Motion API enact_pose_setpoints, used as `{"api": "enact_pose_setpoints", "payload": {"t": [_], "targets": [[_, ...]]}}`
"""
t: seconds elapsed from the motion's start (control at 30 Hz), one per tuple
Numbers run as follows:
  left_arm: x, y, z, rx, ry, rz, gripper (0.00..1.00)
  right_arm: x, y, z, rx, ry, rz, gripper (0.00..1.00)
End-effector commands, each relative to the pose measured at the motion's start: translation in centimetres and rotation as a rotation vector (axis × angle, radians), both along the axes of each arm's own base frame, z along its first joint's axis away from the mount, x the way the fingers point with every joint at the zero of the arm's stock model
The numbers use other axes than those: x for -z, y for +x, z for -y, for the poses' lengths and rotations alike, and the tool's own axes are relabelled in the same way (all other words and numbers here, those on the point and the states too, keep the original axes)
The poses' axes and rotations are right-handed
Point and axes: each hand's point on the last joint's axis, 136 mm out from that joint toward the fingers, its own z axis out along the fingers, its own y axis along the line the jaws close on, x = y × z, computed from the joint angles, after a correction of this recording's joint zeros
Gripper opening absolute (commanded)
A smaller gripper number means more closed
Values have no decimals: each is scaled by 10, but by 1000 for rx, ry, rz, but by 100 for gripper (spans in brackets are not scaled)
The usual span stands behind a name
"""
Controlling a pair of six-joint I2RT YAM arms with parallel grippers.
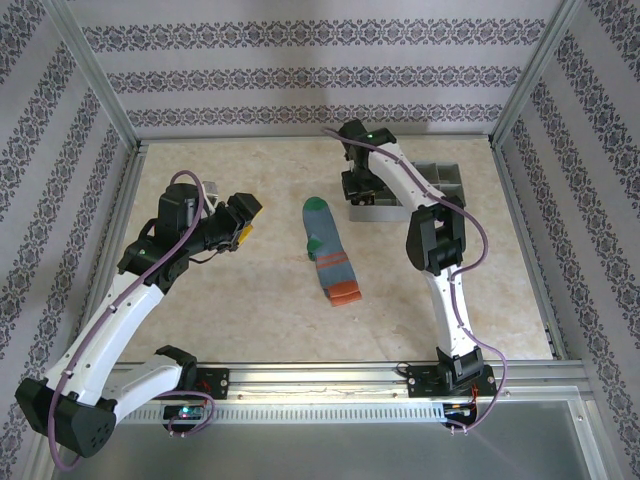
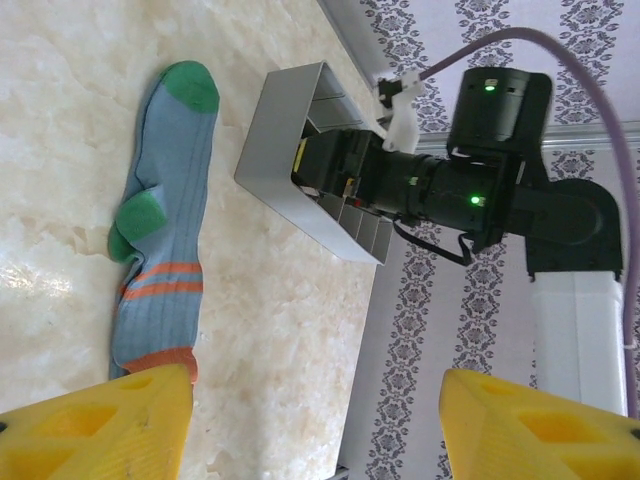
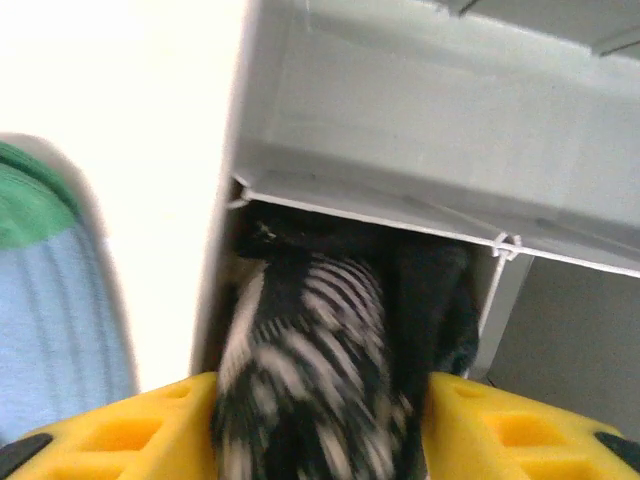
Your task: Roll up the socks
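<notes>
Left gripper (image 1: 243, 222) (image 2: 316, 400): fingers spread, nothing between them, over the table (image 1: 250, 300). Grey-blue sock (image 1: 328, 250) (image 2: 160, 230): flat and unrolled on the table between the arms, beside the tray (image 1: 440, 180) (image 2: 275, 140) (image 3: 400, 100). Right gripper (image 1: 358, 190) (image 3: 320, 400): fingers either side of the bundled black striped sock (image 3: 310, 360), which sits in the tray's edge compartment nearest the other sock; cannot tell whether they pinch it.

Grey-blue ribbed fabric sock (image 1: 328, 250) (image 2: 165, 230) w/ green toe + heel, orange stripes & cuff: flat, unrolled, mid surface (image 1: 250, 290), toe at the far end. Black fabric sock w/ thin beige stripes (image 3: 320, 370): bunched up in a compartment of the grey tray (image 3: 400, 150), kinda blurry tho.
</notes>
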Motion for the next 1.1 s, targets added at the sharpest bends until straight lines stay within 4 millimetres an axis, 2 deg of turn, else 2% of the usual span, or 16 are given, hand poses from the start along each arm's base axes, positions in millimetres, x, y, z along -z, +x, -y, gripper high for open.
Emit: {"api": "enact_pose_setpoints", "payload": {"t": [0.0, 0.07, 0.17, 0.27, 0.4, 0.5, 0.6, 0.67, 0.73, 0.83, 0.9, 0.97, 1.07], "targets": [[-9, 5, 1, 5, 3, 60, 65, -58, 0, 5, 35, 54, 85, 55], [-10, 6, 2, 7, -1, 60, 65, -60, 0, 7, 44, 71, 82, 55], [-8, 7, 3, 7, -6, 58, 65, -49, -1, 8, 52, 74, 53, 52], [-8, 7, 3, 7, -8, 58, 65, -31, -1, 7, 56, 78, 21, 34], [-7, 7, 4, 7, -10, 50, 65, -8, 0, 1, 58, 99, -22, 16], [-4, 7, 3, 5, -13, 43, 65, 11, -3, 2, 71, 85, -63, 9], [-3, 6, 3, 3, -12, 39, 65, 24, -7, 6, 77, 66, -88, 8], [0, 5, 3, 4, -10, 32, 65, 18, -8, 10, 78, 50, -69, 9], [4, 4, 3, 5, -7, 21, 65, -2, -6, 10, 70, 48, 1, 13], [20, 2, 3, 9, 6, -28, 64, -51, -7, 5, 47, 62, 184, 33], [36, -1, 4, 18, 14, -74, 64, -73, -20, -3, 25, 84, 279, 47], [51, -3, 4, 23, 19, -108, 63, -76, -40, -16, 2, 136, 289, 54], [75, -10, 0, 9, 30, -160, 63, -41, -78, -45, -35, 226, 174, 56]]}}
